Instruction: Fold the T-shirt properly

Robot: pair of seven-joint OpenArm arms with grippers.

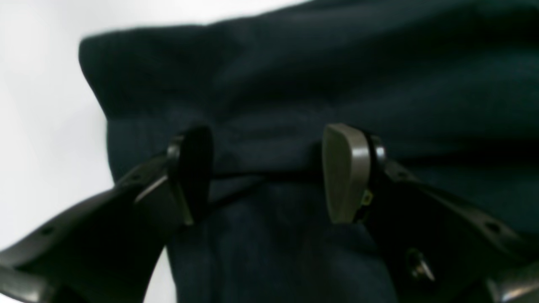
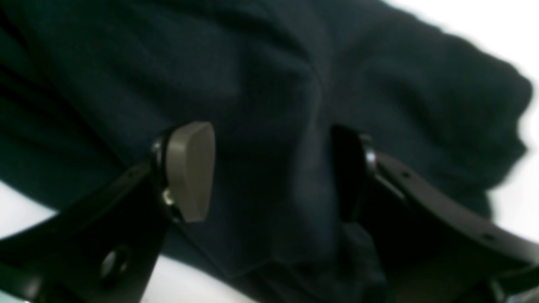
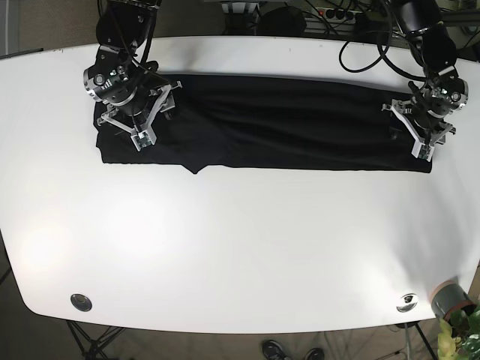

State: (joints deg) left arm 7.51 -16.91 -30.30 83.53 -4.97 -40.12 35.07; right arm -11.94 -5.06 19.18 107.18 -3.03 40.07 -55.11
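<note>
A lab or workroom — a broad white tabletop [image 3: 240, 247], black cables [image 3: 367, 52] and a power strip [image 3: 341, 13] at the far edge, carpeted floor [image 3: 45, 22] around it.

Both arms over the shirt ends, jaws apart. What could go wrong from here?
1. The left tool straddles a ridge where layers overlap; closing may catch only the top layer, so the fold could drag unevenly.
2. The right tool sits over bunched, wrinkled cloth of the T-shirt; a grasp there may lock creases in.
3. The shirt spans far across the table; unsynchronised lifts could skew it.
</note>
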